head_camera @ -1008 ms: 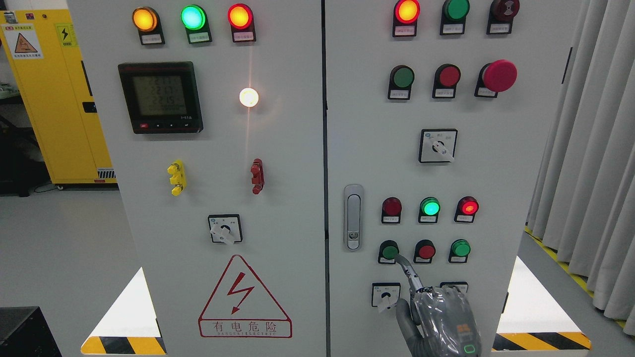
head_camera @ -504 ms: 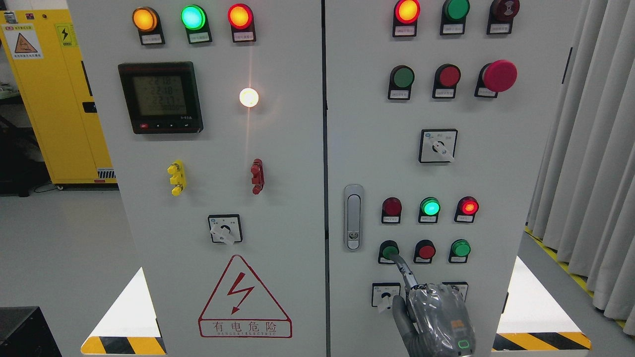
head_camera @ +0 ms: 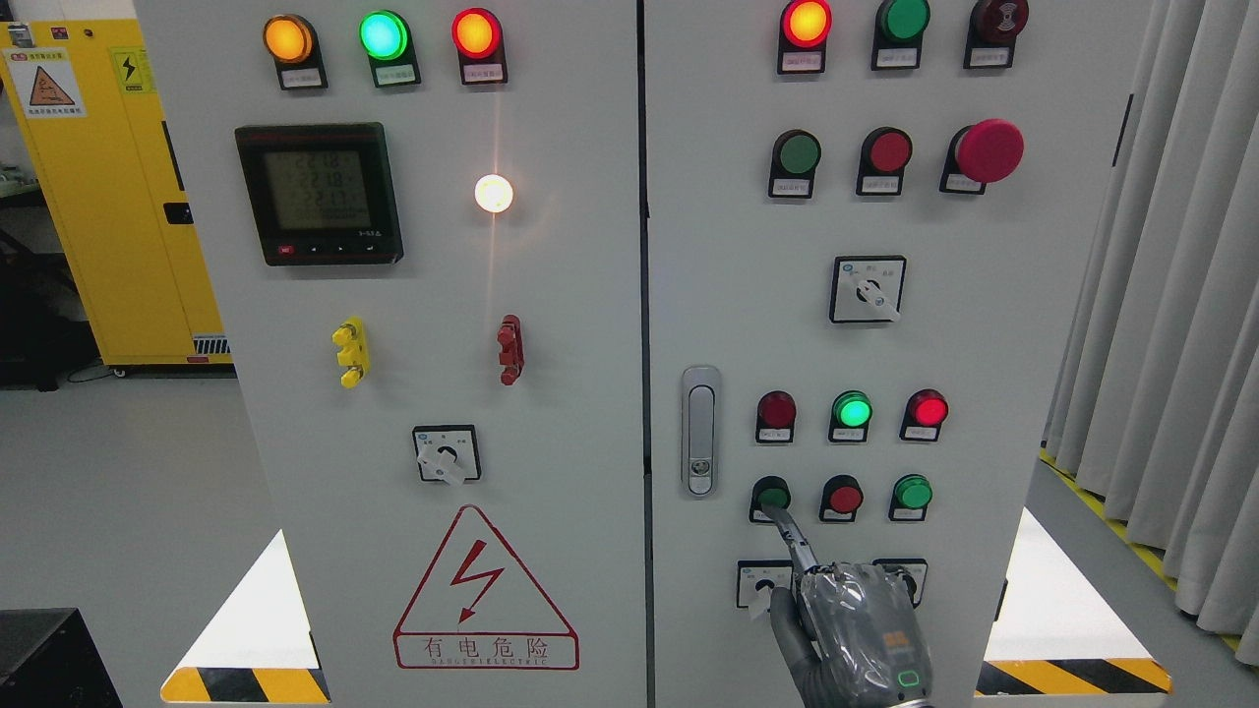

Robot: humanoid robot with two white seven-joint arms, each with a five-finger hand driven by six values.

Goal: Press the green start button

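Note:
The green button (head_camera: 770, 491) is the left one in the lower row of three on the right cabinet door (head_camera: 748, 295). My right hand (head_camera: 858, 634) comes up from the bottom edge, wrapped in a grey cover. Its index finger (head_camera: 793, 539) is stretched out and its tip touches the lower edge of the green button. The other fingers are curled in, and the hand holds nothing. It hides part of the rotary switch (head_camera: 762, 585) below the buttons. The left arm does not show.
A red button (head_camera: 844, 497) and a second green button (head_camera: 913, 492) sit right of the touched one. Three indicator lamps (head_camera: 852, 410) are above them, and a door latch (head_camera: 699, 430) to the left. The left door (head_camera: 443, 393) carries a meter. Curtains (head_camera: 1161, 324) hang at right.
My right hand has shifted left and slightly up toward the panel. The index fingertip has slid further onto the green button.

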